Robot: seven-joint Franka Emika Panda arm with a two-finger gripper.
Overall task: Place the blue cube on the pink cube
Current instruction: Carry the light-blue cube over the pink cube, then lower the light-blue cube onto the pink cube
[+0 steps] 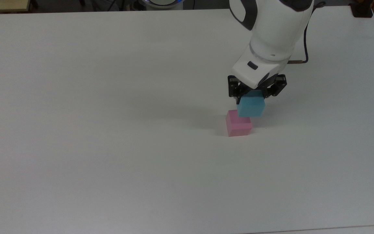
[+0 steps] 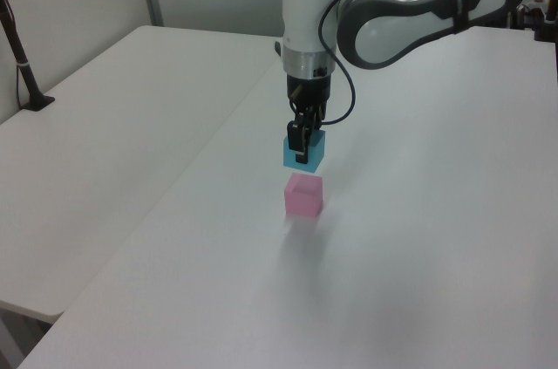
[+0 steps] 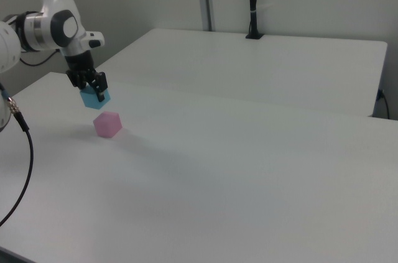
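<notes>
Gripper (image 1: 251,97) pinches blue cube (image 1: 251,107) in the air | cube hangs just above pink cube (image 1: 238,125) | pink cube sits on white table (image 1: 109,130)

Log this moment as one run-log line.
phase: carry | claw: shut on blue cube | blue cube: held in the air, close above pink cube, not yet resting | pink cube: on table

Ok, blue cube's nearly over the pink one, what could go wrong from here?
1. The blue cube is held above the pink cube, apart from it; released here, it may bounce off.
2. In the top view the blue cube looks offset and turned relative to the pink cube, so it may land overhanging and tip.
3. Lowering too far could shove the pink cube sideways.
</notes>
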